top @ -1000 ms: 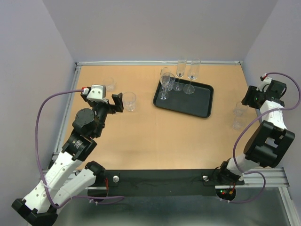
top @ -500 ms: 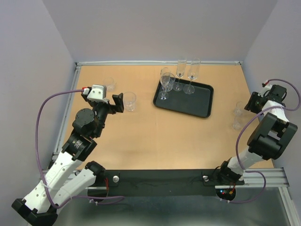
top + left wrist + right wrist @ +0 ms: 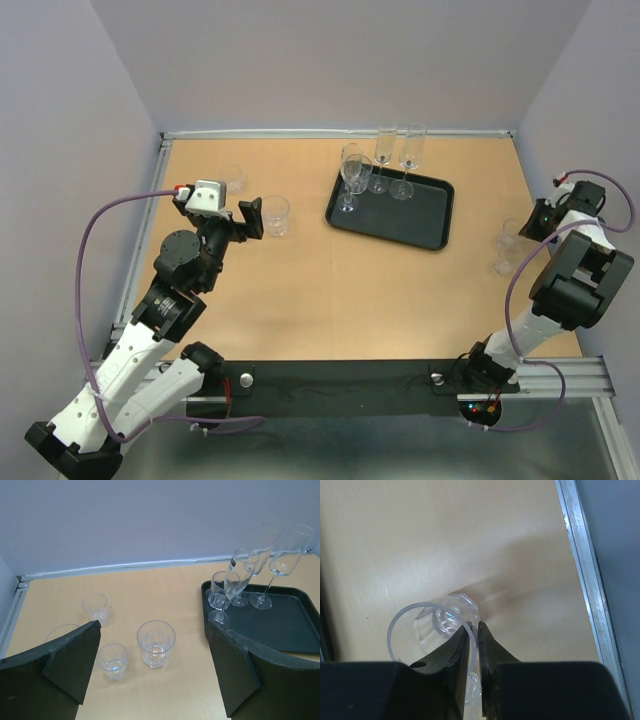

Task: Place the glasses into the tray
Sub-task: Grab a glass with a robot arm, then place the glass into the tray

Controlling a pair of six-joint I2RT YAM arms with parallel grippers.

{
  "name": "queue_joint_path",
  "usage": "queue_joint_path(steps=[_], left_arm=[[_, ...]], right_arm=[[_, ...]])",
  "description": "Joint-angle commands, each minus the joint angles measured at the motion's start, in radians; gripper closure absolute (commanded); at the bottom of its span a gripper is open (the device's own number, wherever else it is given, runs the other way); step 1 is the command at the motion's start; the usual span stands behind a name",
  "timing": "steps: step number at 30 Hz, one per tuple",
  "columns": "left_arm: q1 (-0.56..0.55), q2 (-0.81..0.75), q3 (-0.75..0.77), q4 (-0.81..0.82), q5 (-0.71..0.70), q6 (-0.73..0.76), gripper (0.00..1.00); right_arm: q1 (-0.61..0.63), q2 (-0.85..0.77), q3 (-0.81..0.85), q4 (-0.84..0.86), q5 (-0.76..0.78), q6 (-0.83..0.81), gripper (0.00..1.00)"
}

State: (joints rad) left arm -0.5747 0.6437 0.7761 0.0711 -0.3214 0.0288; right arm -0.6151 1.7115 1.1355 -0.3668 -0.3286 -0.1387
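The black tray (image 3: 420, 215) lies at the back middle of the table with several clear glasses (image 3: 352, 175) standing at its far left end. My right gripper (image 3: 533, 224) is at the table's right side, shut on the wall of a short clear tumbler (image 3: 510, 236). In the right wrist view one finger is inside that tumbler (image 3: 420, 625) and the other outside, right gripper (image 3: 473, 627) pinching the rim. A second glass (image 3: 503, 263) stands just in front. My left gripper (image 3: 250, 217) hangs open beside a tumbler (image 3: 275, 213), empty.
In the left wrist view three tumblers (image 3: 156, 642) (image 3: 112, 660) (image 3: 95, 607) stand on the wood between the open fingers, with a fourth (image 3: 62, 630) half hidden by the left finger. The tray's corner (image 3: 207, 587) is at the right. A metal rail (image 3: 585, 575) borders the table's right edge.
My right wrist has moved down towards the table and its jaws have closed onto the tumbler's wall. The left arm has stayed where it was.
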Motion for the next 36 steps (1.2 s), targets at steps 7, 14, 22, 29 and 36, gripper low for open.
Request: queue_joint_path(steps=[7, 14, 22, 29, 36], left_arm=[[0.004, -0.006, -0.011, 0.064, -0.002, 0.002, 0.01], [0.004, 0.008, -0.012, 0.065, -0.002, 0.002, 0.01], [0.004, 0.031, -0.014, 0.067, -0.004, 0.002, 0.01], [0.004, 0.047, -0.014, 0.067, -0.010, 0.000, 0.01], [0.004, 0.054, -0.015, 0.067, -0.025, 0.005, 0.01]], right_arm=[[-0.008, 0.007, 0.096, -0.001, -0.115, -0.002, 0.96], [-0.005, 0.013, 0.155, -0.001, -0.289, -0.013, 0.98], [0.044, 0.046, 0.205, 0.000, -0.382, -0.030, 0.98], [0.181, 0.109, 0.299, -0.003, -0.366, -0.024, 0.98], [0.327, 0.203, 0.417, -0.021, -0.285, -0.024, 0.97]])
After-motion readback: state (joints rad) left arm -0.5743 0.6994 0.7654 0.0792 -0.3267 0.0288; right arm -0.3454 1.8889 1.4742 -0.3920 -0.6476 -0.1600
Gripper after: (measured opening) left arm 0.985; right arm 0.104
